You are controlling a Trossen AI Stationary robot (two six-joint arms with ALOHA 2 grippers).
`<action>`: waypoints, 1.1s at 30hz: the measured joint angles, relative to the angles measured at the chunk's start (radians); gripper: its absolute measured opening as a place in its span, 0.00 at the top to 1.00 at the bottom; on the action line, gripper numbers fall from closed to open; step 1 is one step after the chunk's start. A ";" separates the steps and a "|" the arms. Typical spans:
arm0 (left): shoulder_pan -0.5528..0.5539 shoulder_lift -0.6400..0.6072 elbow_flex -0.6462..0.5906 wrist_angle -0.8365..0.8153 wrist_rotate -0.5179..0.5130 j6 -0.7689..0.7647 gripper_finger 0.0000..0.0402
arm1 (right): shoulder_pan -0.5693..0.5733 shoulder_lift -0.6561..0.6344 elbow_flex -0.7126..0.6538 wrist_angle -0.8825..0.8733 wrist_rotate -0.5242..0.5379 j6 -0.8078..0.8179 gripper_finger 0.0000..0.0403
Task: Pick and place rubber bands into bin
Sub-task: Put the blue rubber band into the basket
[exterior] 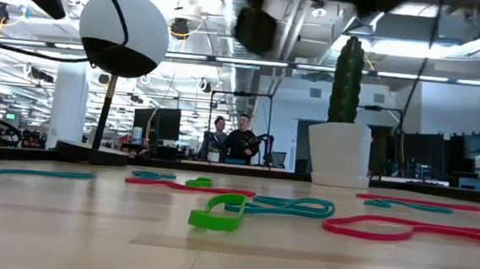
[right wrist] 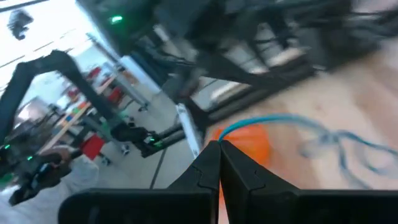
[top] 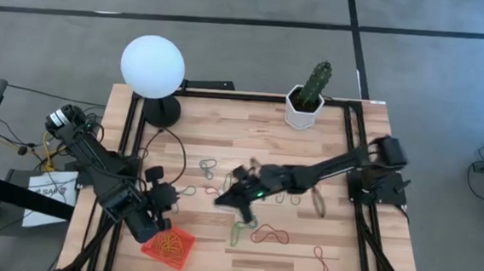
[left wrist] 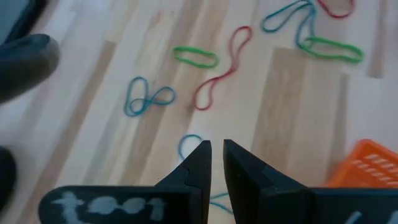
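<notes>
Rubber bands in red, green and blue lie loose across the wooden table (top: 303,234), among them a green one (exterior: 218,211) and a red one (top: 269,235). The orange bin (top: 168,246) stands at the near left with bands inside it. My right gripper (top: 220,200) reaches over mid-table, pointing toward the bin (right wrist: 245,142), and is shut on a blue rubber band (right wrist: 273,119). My left gripper (left wrist: 216,149) hovers just beyond the bin (left wrist: 367,165) with a narrow gap between its fingertips and nothing in it. My right gripper pinches one end of the blue band's loop (right wrist: 225,129) between its two fingertips. The fingers lie nearly level and point toward the table's near left. The band trails away from the tips in a slack curve. Blur hides whether its far end is clear of the table.
A white globe lamp (top: 152,65) stands at the far left and a cactus in a white pot (top: 306,101) at the far middle. Black cables (top: 169,143) loop near the lamp's foot. People stand in the room beyond (exterior: 231,138).
</notes>
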 joint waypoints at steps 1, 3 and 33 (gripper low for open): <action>0.001 0.000 0.000 -0.013 -0.003 -0.007 0.92 | 0.009 0.040 0.057 -0.001 -0.009 -0.012 1.00; 0.000 0.000 0.000 -0.047 -0.011 -0.042 0.92 | 0.024 0.114 0.167 -0.021 -0.021 -0.030 1.00; -0.002 -0.001 0.000 -0.367 -0.058 -0.367 0.92 | 0.121 0.624 0.888 -0.473 -0.078 -0.077 1.00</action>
